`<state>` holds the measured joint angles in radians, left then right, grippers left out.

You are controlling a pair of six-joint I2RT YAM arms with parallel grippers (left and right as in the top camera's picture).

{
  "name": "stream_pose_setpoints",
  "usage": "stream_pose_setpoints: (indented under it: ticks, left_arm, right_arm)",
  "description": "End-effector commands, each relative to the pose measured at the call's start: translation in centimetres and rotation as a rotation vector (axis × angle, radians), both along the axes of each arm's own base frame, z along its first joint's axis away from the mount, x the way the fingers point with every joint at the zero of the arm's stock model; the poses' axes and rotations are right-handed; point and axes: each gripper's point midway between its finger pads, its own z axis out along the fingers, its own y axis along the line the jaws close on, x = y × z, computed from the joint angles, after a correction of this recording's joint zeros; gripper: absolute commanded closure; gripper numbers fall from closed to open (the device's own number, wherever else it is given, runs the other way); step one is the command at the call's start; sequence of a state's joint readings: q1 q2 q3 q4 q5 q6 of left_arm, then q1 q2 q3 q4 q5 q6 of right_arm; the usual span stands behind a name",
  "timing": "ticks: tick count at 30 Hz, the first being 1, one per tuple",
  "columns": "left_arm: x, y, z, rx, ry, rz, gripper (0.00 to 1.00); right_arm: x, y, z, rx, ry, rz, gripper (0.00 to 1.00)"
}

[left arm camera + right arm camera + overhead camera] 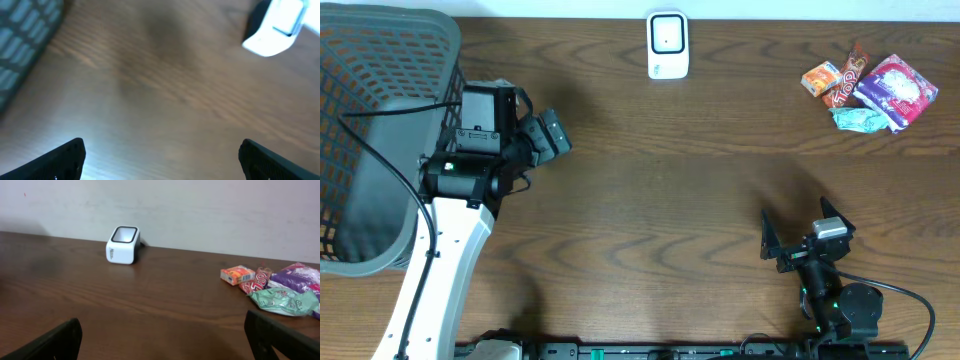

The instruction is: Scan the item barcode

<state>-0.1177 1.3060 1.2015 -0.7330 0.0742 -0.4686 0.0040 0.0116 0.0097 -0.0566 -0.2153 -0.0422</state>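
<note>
The white barcode scanner (667,45) stands at the table's far edge; the right wrist view shows it (123,245) upright at the left, and the left wrist view catches it (277,25) blurred at the top right. The items lie in a heap at the far right: an orange box (821,78) (237,274), a red wrapper (847,76) (256,280), a purple-pink bag (897,90) (300,277) and a green packet (860,119) (282,301). My left gripper (558,135) (162,160) hangs open and empty over bare wood at the left. My right gripper (798,225) (162,345) is open and empty near the front edge.
A grey mesh basket (380,130) fills the left end of the table, right behind the left arm; its wall (25,35) shows in the left wrist view. A pale wall (200,210) rises behind the scanner.
</note>
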Motion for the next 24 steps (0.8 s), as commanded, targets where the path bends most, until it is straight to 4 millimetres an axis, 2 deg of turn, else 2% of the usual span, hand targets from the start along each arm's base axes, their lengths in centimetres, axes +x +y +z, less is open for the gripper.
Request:
stream_pose_setpoints:
  ticks: [1, 6, 11, 18, 24]
  left_arm:
    - [-0.4, 1.5, -0.3, 0.097, 0.013, 0.008, 0.02]
    - [-1.5, 1.9, -0.5, 0.118, 0.038, 0.001, 0.02]
    - [-3.6, 1.9, -0.6, 0.148, -0.031, -0.061, 0.02]
    - [-5.9, -0.1, -1.5, 0.216, -0.307, -0.324, 0.02]
    - [-8.8, 0.9, -2.9, 0.283, -0.504, -0.317, 0.02]
  right_arm:
    - [0.1, -0.4, -0.1, -0.015, -0.003, -0.018, 0.01]
    - [0.1, -0.4, -0.1, -0.015, -0.003, -0.018, 0.01]
    - [0.1, -0.4, -0.1, -0.015, -0.003, -0.018, 0.01]
    - [0.1, -0.4, -0.1, -0.015, -0.003, -0.018, 0.01]
    - [0.1, -0.4, -0.1, -0.015, -0.003, -0.018, 0.01]
